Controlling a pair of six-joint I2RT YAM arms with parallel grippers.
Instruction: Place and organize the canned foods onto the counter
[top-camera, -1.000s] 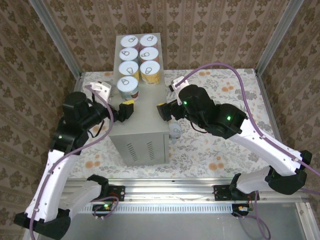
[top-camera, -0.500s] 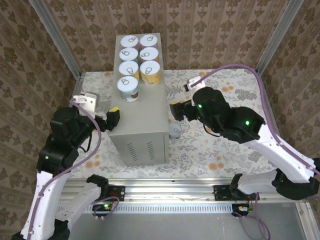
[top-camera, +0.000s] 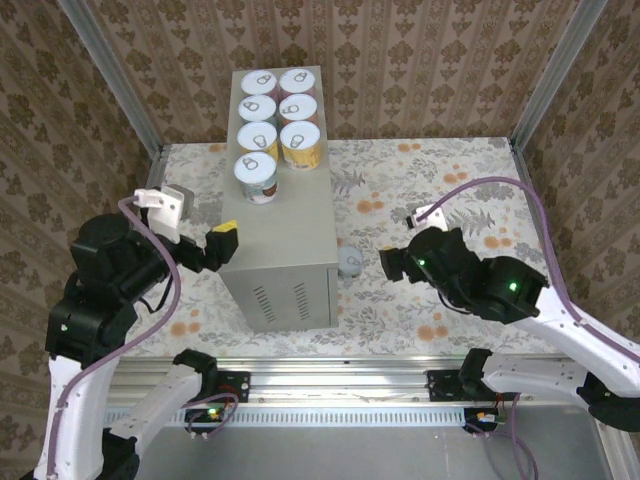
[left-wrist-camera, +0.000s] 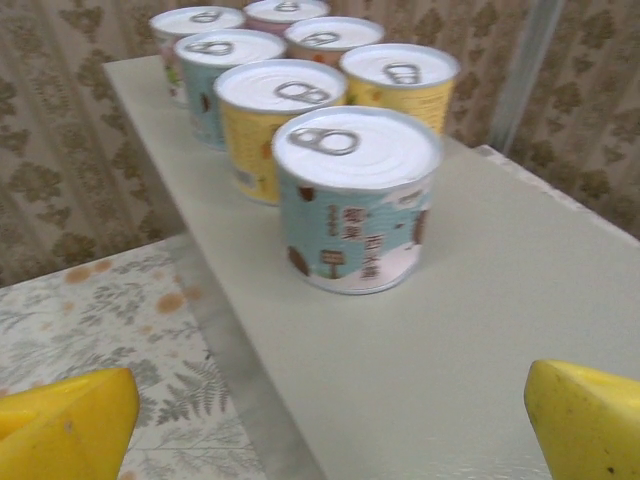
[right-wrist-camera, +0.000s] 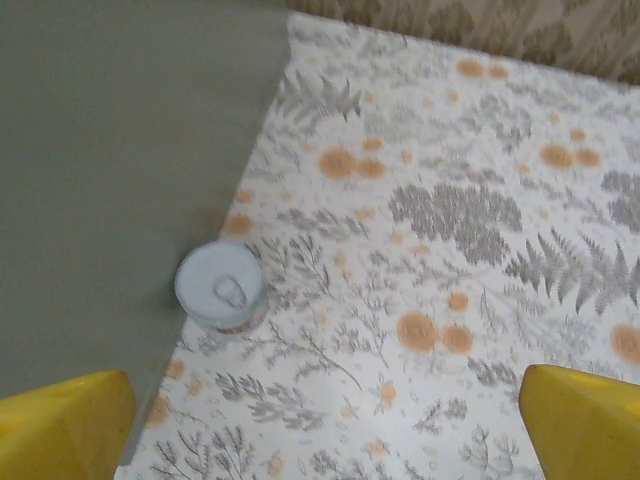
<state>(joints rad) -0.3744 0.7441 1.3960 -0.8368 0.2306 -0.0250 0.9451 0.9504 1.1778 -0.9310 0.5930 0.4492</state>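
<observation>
On counter (top-camera: 285, 240), seven cans (top-camera: 257, 178) (eighth (top-camera: 349, 262) beside)

The top camera sits above and behind my bases, looking down over the whole cell with the counter (top-camera: 290, 225) mid-frame. My left wrist camera is in close and low at that counter's near left edge, facing along its top to the cans (left-wrist-camera: 357, 200) the overhead sees at the far end. My right wrist camera looks steeply down at the floral floor (right-wrist-camera: 450, 250) by the counter's right wall, sharing the lone can (right-wrist-camera: 220, 287) there with the overhead.
</observation>
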